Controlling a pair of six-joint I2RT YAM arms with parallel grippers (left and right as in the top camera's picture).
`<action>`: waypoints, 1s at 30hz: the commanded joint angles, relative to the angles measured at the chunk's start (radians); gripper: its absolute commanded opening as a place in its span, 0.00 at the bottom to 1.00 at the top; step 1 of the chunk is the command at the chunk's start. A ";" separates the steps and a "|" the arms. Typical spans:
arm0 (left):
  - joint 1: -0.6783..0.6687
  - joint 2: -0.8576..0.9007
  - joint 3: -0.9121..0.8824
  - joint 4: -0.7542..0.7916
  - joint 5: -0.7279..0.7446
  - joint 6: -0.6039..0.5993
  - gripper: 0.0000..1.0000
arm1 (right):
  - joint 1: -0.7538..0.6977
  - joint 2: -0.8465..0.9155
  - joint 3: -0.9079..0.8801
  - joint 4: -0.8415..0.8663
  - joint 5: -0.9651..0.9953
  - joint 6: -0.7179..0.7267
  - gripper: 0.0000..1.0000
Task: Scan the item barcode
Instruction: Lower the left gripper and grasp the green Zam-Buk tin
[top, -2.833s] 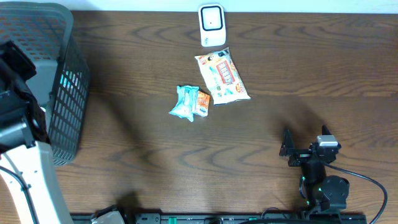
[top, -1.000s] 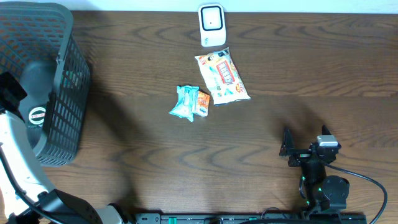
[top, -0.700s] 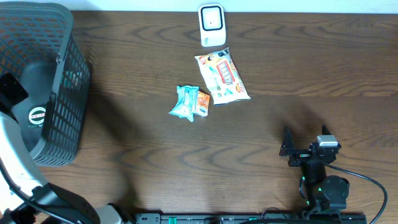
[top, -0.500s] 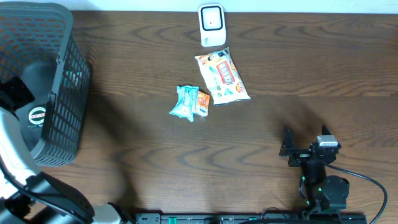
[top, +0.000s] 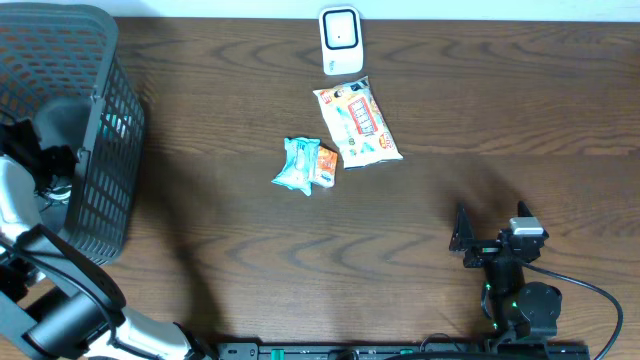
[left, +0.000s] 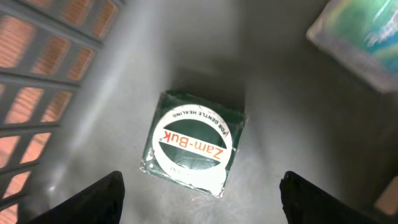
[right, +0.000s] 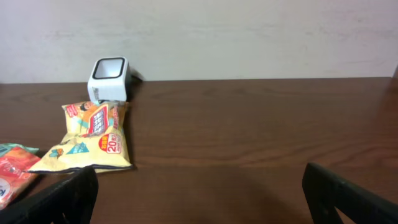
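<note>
My left pincer (left: 202, 186) hangs released inside the mesh basket (top: 105, 150) at the table's (top: 300, 270) left edge. Its fingers stand apart on either side of the green Zam-Buk box (left: 194, 143), which lies flat on the basket floor close to the mesh wall, with a teal pack (left: 357, 34) beside it. My right pincer (right: 196, 186) sits released over bare wood at the near right, well apart from the scanner (top: 340, 40) and snack bag (top: 358, 123).

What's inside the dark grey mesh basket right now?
A green square Zam-Buk box lies label-up on the basket floor, below the open left gripper; a teal packet shows partly. Anything under them is covered.
</note>
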 joint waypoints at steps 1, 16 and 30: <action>0.005 0.040 0.015 -0.006 0.013 0.066 0.75 | 0.009 -0.005 -0.001 -0.004 -0.006 0.014 0.99; 0.005 0.136 0.008 0.009 -0.094 0.129 0.73 | 0.009 -0.005 -0.001 -0.004 -0.006 0.014 0.99; 0.005 0.139 -0.018 0.082 -0.088 0.127 0.64 | 0.008 -0.005 -0.001 -0.004 -0.006 0.013 0.99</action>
